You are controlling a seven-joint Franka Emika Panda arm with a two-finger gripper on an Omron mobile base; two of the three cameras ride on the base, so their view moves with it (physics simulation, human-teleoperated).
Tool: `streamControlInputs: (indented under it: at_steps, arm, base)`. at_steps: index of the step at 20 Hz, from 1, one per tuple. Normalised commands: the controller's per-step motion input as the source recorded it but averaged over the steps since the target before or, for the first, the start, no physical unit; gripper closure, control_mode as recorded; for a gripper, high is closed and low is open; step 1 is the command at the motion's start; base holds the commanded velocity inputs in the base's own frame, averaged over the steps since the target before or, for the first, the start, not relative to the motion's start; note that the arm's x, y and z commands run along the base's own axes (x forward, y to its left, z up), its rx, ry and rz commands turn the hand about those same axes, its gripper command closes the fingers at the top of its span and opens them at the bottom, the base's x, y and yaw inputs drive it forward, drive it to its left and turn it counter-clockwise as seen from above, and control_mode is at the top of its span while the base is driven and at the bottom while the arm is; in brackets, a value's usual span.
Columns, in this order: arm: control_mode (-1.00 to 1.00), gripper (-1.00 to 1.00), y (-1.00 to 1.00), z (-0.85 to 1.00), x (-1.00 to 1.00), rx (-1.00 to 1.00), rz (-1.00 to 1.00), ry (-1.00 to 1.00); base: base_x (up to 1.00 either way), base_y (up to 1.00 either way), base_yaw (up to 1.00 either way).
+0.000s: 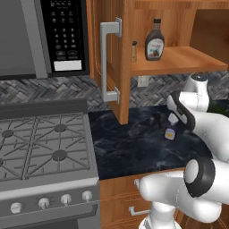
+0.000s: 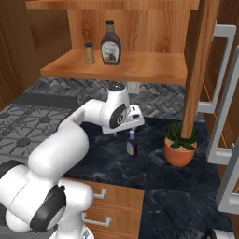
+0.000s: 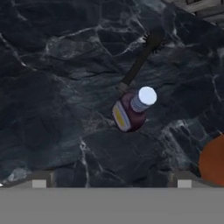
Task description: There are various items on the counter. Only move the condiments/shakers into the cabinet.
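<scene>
Two of the condiments stand already on the shelf of the cabinet (image 2: 116, 67): the small tan shaker (image 2: 89, 53) w/ dark top on the left, and just beside it, to the right, the brown syrup bottle (image 2: 111, 43) w/ white label and black cap, both upright. In the left base view the same shaker (image 1: 133, 51) sits partly behind the open door edge and the syrup bottle (image 1: 154, 41) is right of it on the shelf; the door w/ its long silver bar handle (image 1: 108, 65) stands open toward the camera. One more condiment, the small dark bottle (image 3: 131, 109) w/ pale cap and yellowish label, is on the black marbled counter (image 2: 186, 186), upright; it shows also in the right base view (image 2: 131, 145) and the left base view (image 1: 171, 129). The gripper (image 2: 132, 127) hangs above the counter a little short of this bottle, pointing down, jaws spread wide and holding nothing; the bottle is not touched. Just beyond the bottle lies a thin dark object (image 3: 139, 61), like a small brush, flat on the counter, its end almost at the bottle. Right of the bottle, well apart, is the green plant in an orange pot (image 2: 179, 145). Far left of the counter is the grey gas stove (image 1: 40, 143), and above it a black microwave (image 1: 44, 36).
</scene>
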Motion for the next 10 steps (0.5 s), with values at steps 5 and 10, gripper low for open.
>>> streamControlInputs:
  at_steps: [5,10]
  arm:
    - [-1.0,-1.0,-0.02,-0.32,0.21,0.0,0.02,0.04]
    - [-1.0,-1.0,-0.12,-0.31,0.08,0.0,0.0,0.01]
  base:
    - [0.0,0.0,0.0]
    - [0.0,0.0,0.0]
